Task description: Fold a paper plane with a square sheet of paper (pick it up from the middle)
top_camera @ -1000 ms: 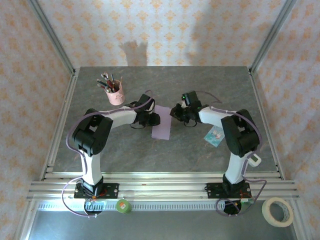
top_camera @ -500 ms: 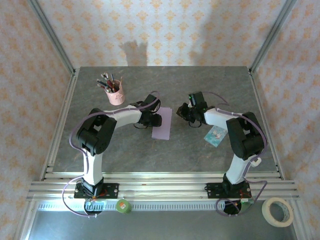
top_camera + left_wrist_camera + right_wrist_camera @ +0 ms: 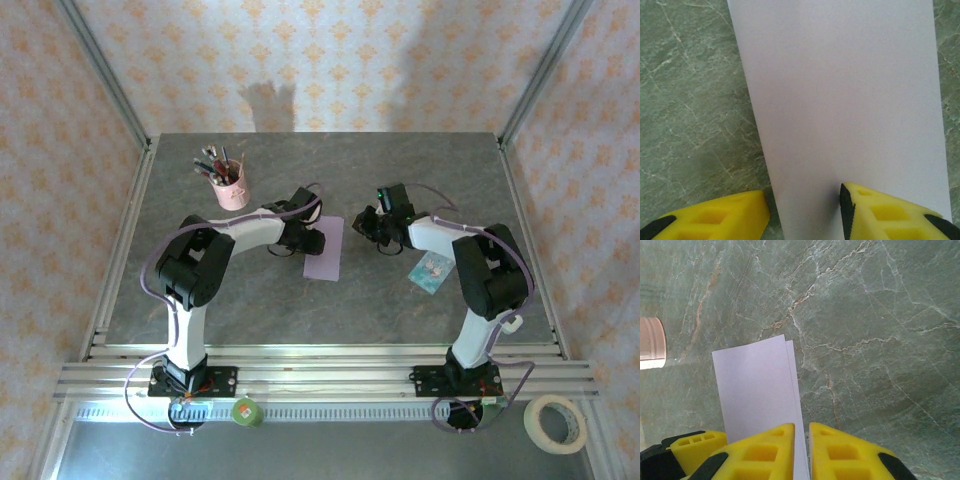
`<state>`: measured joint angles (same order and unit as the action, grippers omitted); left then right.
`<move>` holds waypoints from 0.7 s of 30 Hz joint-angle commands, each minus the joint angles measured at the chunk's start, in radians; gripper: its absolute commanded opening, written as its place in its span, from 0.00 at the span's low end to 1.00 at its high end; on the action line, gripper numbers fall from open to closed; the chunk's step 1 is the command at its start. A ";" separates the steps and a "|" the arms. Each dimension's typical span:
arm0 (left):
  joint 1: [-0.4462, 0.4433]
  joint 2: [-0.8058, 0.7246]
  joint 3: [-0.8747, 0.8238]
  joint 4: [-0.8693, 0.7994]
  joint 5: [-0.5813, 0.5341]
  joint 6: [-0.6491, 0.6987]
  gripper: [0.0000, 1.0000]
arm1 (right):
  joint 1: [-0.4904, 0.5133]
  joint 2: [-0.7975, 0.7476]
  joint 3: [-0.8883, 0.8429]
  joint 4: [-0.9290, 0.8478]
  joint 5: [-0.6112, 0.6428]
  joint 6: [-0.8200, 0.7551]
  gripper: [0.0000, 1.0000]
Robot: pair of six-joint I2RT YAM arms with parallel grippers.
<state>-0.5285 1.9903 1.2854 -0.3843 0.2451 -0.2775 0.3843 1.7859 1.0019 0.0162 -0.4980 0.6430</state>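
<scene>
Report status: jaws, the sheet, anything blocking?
Left gripper jaws open, straddling an edge of the folded lilac sheet. Right gripper jaws nearly shut beside it. Sheet flat on table, apart from pen cup and packet.

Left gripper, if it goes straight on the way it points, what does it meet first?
Likely the lilac paper: the left gripper straddles its edge and points onto the sheet, though depth is unclear.

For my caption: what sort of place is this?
Probably a robot lab cell: left arm and right arm bolted to an aluminium rail, a stone-look table, wallpapered panels enclosing it.
</scene>
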 commanded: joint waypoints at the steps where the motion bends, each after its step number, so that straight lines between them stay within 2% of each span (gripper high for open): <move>1: 0.007 0.112 -0.034 -0.034 0.023 0.044 0.48 | -0.004 0.021 -0.006 0.010 -0.014 0.003 0.15; 11: 0.011 0.133 -0.015 -0.052 0.000 0.076 0.50 | -0.004 0.039 -0.008 0.018 -0.031 -0.001 0.15; 21: 0.014 0.126 0.004 -0.080 0.032 0.166 0.48 | -0.004 0.050 -0.008 0.016 -0.040 -0.006 0.15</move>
<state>-0.5274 2.0037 1.3170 -0.4313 0.2577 -0.1654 0.3843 1.8282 1.0000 0.0235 -0.5346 0.6426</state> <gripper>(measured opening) 0.484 0.152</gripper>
